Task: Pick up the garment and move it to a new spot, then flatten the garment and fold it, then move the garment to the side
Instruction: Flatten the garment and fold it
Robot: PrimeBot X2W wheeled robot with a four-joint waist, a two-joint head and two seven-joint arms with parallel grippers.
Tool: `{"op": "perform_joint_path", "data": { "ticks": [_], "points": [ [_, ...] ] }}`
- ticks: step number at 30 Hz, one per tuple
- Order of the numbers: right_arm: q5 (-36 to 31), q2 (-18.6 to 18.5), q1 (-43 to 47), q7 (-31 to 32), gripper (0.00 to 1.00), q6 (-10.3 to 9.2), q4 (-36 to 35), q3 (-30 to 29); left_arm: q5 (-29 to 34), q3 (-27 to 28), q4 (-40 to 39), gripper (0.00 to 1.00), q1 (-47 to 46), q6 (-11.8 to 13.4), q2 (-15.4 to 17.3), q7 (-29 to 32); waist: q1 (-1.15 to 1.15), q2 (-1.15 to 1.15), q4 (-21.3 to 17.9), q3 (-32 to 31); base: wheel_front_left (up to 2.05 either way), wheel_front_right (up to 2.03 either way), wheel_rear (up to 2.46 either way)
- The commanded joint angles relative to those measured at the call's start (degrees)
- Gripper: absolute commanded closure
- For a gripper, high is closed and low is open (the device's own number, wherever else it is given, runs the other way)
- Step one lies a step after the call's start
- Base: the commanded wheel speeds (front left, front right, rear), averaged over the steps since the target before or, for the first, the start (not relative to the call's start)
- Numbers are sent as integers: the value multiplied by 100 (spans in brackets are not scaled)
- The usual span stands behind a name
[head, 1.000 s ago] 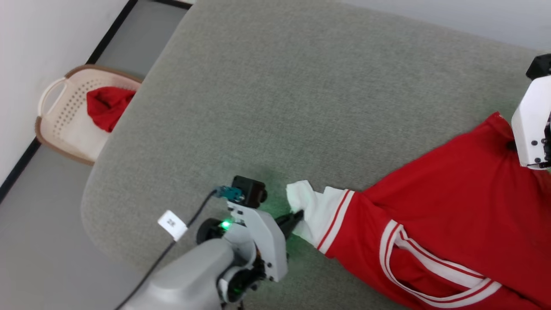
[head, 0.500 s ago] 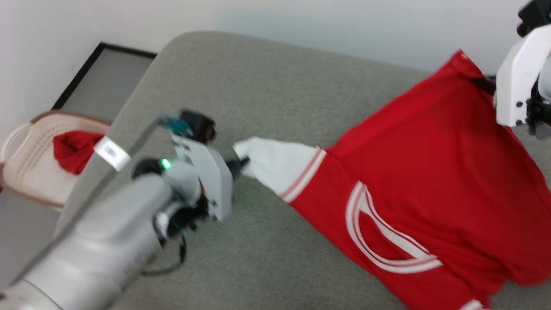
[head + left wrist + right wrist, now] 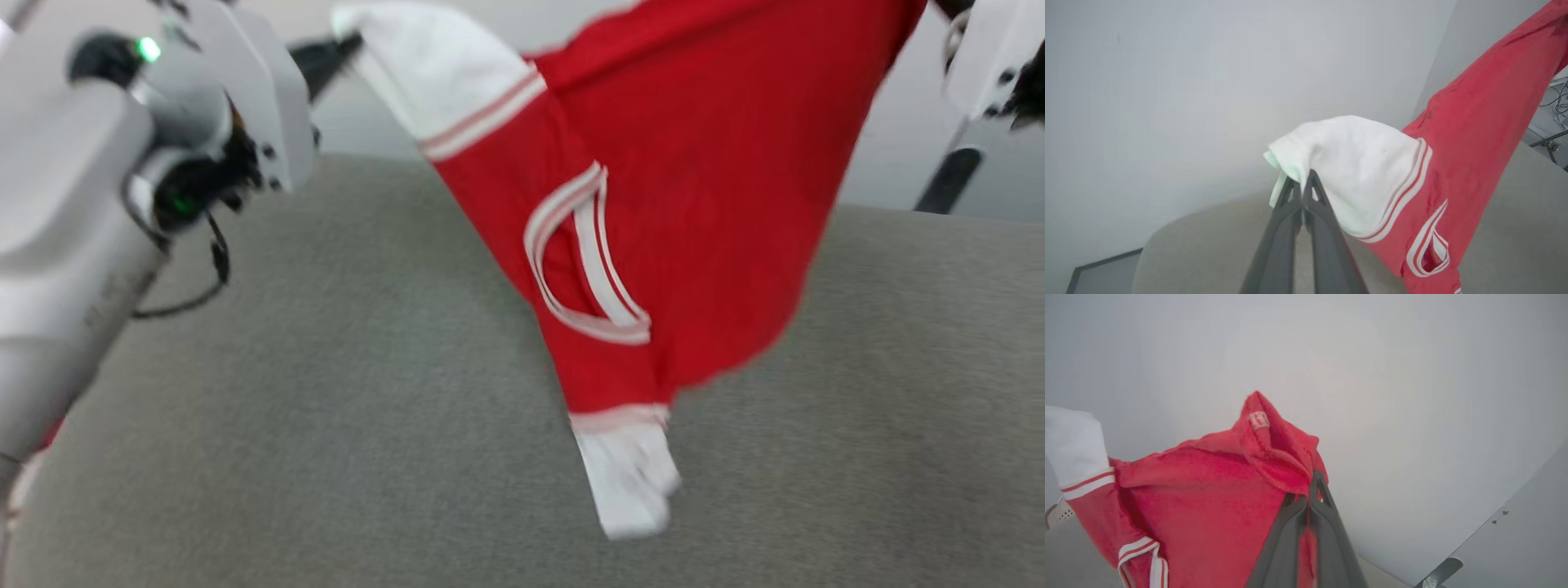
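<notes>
Motion blur softens the whole head view; the shirt [image 3: 678, 204] runs off its edge at 12 o'clock; a dark bar [image 3: 947, 180] at 2 o'clock is too smeared to name; the left gripper [image 3: 1302, 183] has its tips tucked under the white sleeve [image 3: 1355, 171]; the right gripper [image 3: 1311, 488] has its tips buried in a red fold; in the right wrist view the shirt's lower part is cut off at 7 o'clock.

- Head view looks steeply down onto the grey surface [image 3: 326, 425], close to the hanging garment [image 3: 694, 163]; the picture is blurred.
- Left wrist view looks along the left jaws, tilted up at the wall [image 3: 1167, 81], very near the white sleeve [image 3: 1355, 171].
- Right wrist view also faces the wall, tight on red cloth.
- All three share the garment.
</notes>
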Motion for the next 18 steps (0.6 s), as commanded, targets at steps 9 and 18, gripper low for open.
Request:
{"op": "perform_joint_path", "data": {
  "ticks": [9,18],
  "points": [
    [-340,-73,-502,-588,100,-9,438,-539,-539,30,-758,100,-748,-28,559,-192,0,0,-833,-419,0,0,0],
    [-532,-111,-467,-348,100,-10,854,-743,-607,-287,-720,100,-1182,-26,914,-228,0,0,-1060,-354,0,0,0]
  ]
}}
